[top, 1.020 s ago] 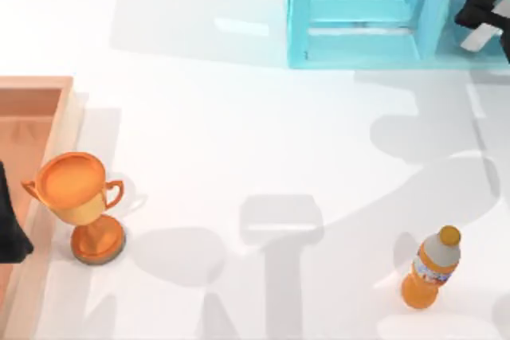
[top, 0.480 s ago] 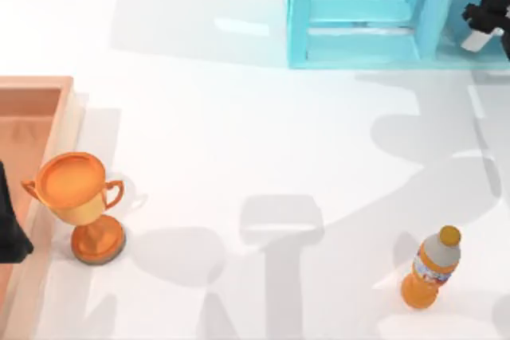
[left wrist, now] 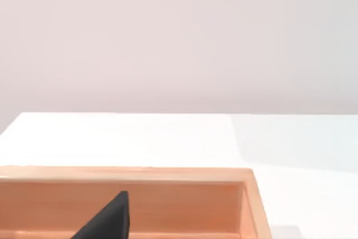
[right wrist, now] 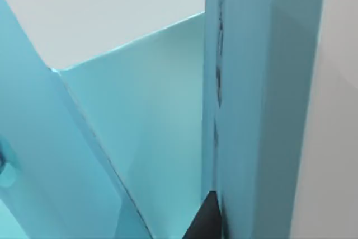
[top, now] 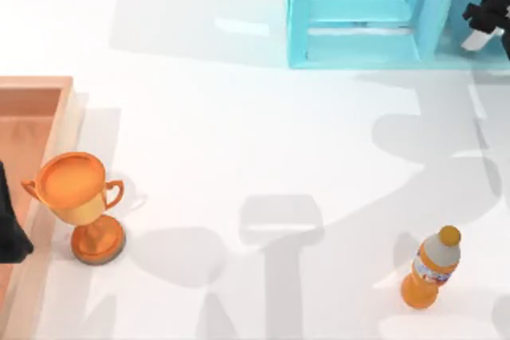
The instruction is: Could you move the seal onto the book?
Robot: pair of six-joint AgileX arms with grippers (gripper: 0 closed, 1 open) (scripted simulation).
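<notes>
White table (top: 239, 117), lit from above, arm shadows lying across its middle and right side.

Light-blue shelf unit (top: 358, 13) at the far edge, right of centre. Open compartments face the camera. The right wrist view looks close into it: pale blue panels (right wrist: 140, 116) and one upright wall (right wrist: 246, 82).

Wooden tray (top: 32, 117) at the left edge, raised rim, partly cut off by the frame. The left wrist view shows its far wall (left wrist: 128, 177) with bare table beyond.

Orange-gold trophy (top: 76, 197) upright just beside the tray's right rim, two handles, round base.

Orange drink bottle (top: 430, 270) standing near the front right, well apart from the trophy.

Right tool (top: 486, 20) at the far right edge, up against the right end of the shelf unit. Dark body with a white part. Whether it is released or clenched: cannot tell.

Left arm (top: 9, 228) parked at the left edge over the tray. Dark tip (left wrist: 109, 219) visible above the tray interior. Left tool's state: cannot tell.

Seal and book: whereabouts cannot be told from these views.
</notes>
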